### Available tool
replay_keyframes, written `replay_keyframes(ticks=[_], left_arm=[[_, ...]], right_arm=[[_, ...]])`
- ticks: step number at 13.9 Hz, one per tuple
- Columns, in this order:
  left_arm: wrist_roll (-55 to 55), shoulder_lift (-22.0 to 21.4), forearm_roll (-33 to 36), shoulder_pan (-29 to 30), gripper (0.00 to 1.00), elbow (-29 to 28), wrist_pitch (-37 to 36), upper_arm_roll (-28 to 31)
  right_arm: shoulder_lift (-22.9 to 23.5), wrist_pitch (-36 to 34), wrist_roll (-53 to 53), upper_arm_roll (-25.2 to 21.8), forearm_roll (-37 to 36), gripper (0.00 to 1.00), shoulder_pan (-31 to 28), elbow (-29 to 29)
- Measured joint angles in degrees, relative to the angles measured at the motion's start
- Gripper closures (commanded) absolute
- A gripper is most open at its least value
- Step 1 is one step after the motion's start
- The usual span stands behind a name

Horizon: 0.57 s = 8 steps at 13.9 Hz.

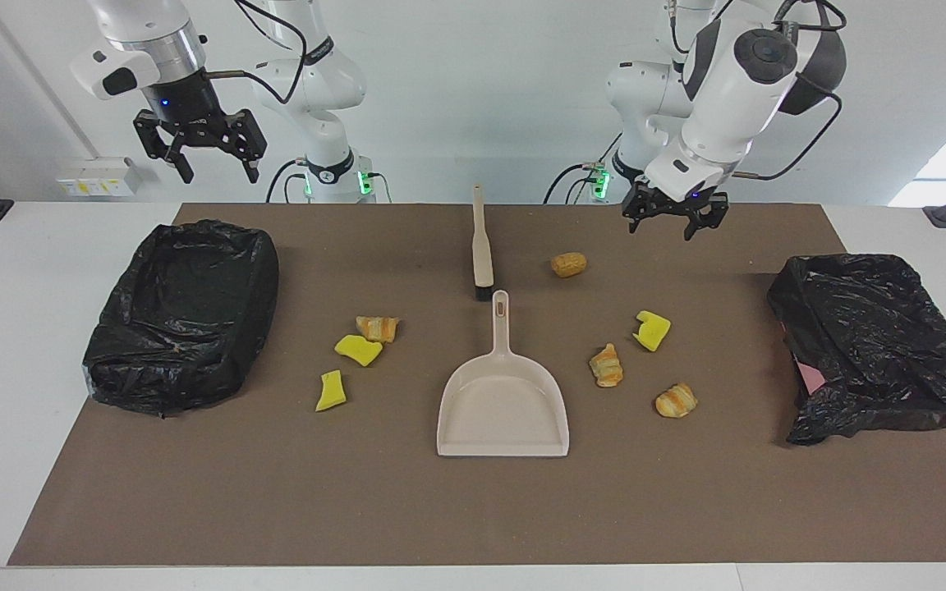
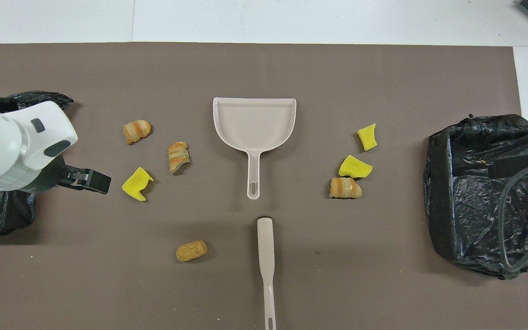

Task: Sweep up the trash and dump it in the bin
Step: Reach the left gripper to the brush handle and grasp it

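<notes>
Trash (image 1: pixel 569 264) lies scattered around the dustpan (image 1: pixel 502 404). Left gripper (image 1: pixel 675 219) hangs over the mat, fingers apart; right gripper (image 1: pixel 199 152) waits likewise, raised, empty.

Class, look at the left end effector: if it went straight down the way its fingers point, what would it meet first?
Probably bare brown mat. The left end effector, open, hangs between the brown lump and the yellow scrap, over neither; its depth is uncertain.
</notes>
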Motion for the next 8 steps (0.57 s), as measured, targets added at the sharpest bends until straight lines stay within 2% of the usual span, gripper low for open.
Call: replay_keyframes(ticks=[3, 8], left_arm=[[-5.26, -1.5, -0.21, -6.3, 0.0, -4.18, 3.78, -0.09], [-13.34, -1.34, -0.29, -16.25, 0.0, -11.19, 11.08, -0.13]], right_arm=[[-0.05, 0.0, -0.01, 0.0, 0.0, 0.0, 0.0, -0.06], [-0.05, 0.0, -0.02, 0.0, 0.0, 0.0, 0.0, -0.09]])
